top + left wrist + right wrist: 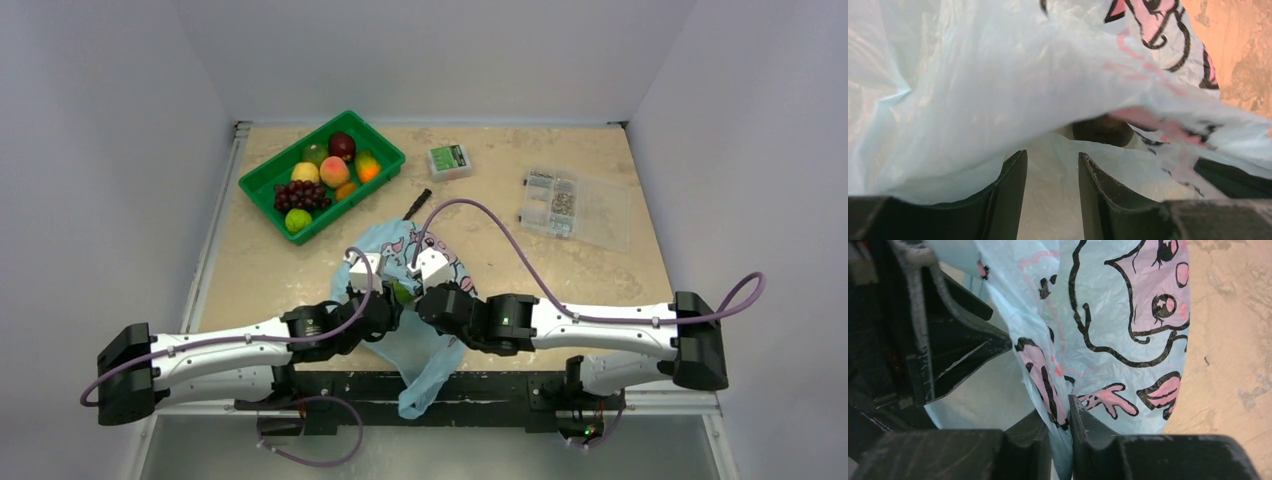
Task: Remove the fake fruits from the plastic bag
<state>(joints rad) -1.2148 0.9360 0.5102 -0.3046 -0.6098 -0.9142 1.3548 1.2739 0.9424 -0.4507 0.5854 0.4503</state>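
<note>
Beige mottled tabletop (620, 270), boxed by white walls (420, 50): the plastic bag (420, 350) lies near centre, its tail over the near edge. The right gripper (1058, 407) pinches its film. The left gripper (1052, 155) is part-open, with film across the gap. The fake fruits (333, 170) fill the green tray (262, 190), far left. Bare surface lies near right.

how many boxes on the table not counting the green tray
2. A small green-topped box sits at the far middle of the table; a larger clear compartment box lies to its right. The bag could hide more.
</note>
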